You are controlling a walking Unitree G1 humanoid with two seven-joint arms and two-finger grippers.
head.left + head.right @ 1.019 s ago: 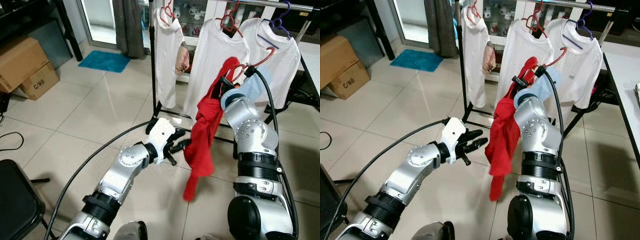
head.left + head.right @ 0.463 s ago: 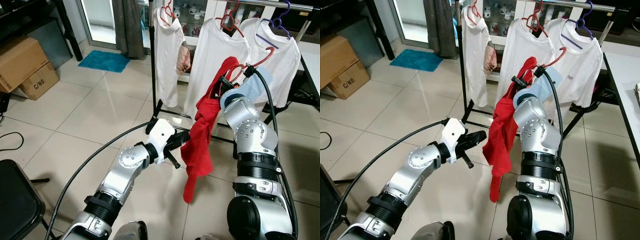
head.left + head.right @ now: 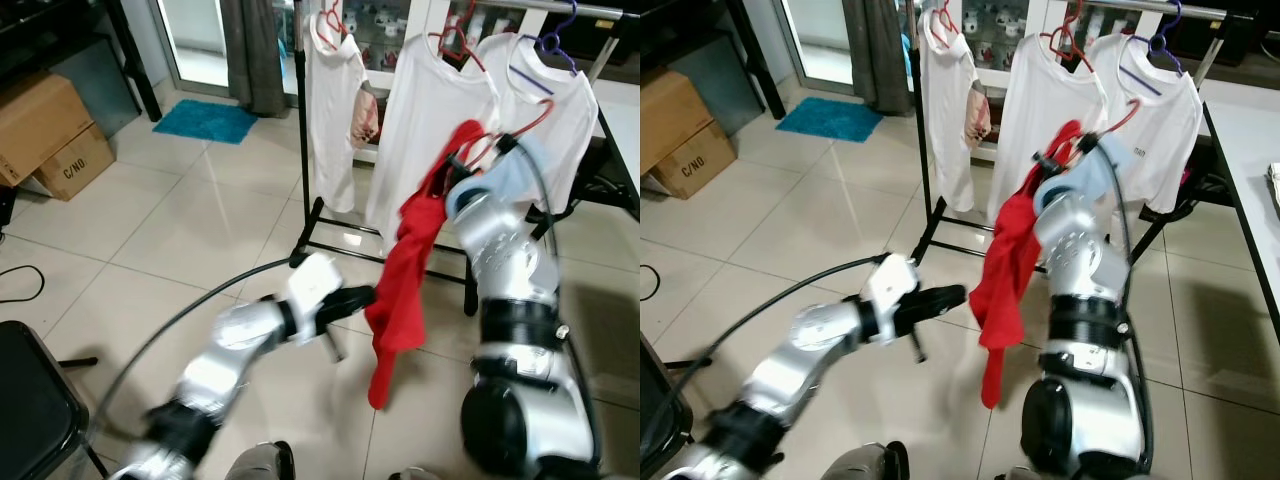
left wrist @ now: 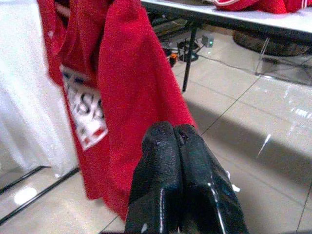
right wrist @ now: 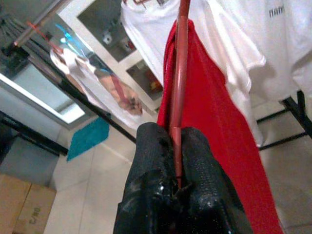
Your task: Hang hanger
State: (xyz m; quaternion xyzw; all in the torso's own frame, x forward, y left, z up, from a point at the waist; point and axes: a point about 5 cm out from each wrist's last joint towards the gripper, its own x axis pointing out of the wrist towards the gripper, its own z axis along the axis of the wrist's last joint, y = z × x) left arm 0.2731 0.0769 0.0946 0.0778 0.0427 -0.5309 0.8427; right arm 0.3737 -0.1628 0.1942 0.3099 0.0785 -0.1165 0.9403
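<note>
Right gripper (image 5: 178,161): raised at chest height in front of the clothes rack; its jaws are clenched on the thin red hanger (image 5: 178,97), whose bar is seen running up out of the two black fingers in the right wrist view.
Red hanger: held in the air by the right gripper, tilted, its hook (image 3: 530,112) pointing up toward the white shirts and not set on the rail.
Red shirt (image 3: 405,270): draped on the held hanger, hanging down in a bunched fold beside the right arm, its lower end above the tiled floor (image 3: 190,230).
Left gripper (image 4: 179,161): stretched forward at the lower edge of the red shirt; its jaws are pressed together with nothing seen between them, the tips just beside the cloth.
Clothes rack (image 3: 303,140): black frame standing on the floor behind the shirt, with three white shirts (image 3: 425,110) hung on it on red and purple hangers.
Floor: a blue mat (image 3: 208,121) and cardboard boxes (image 3: 45,130) are seen well to the left.
</note>
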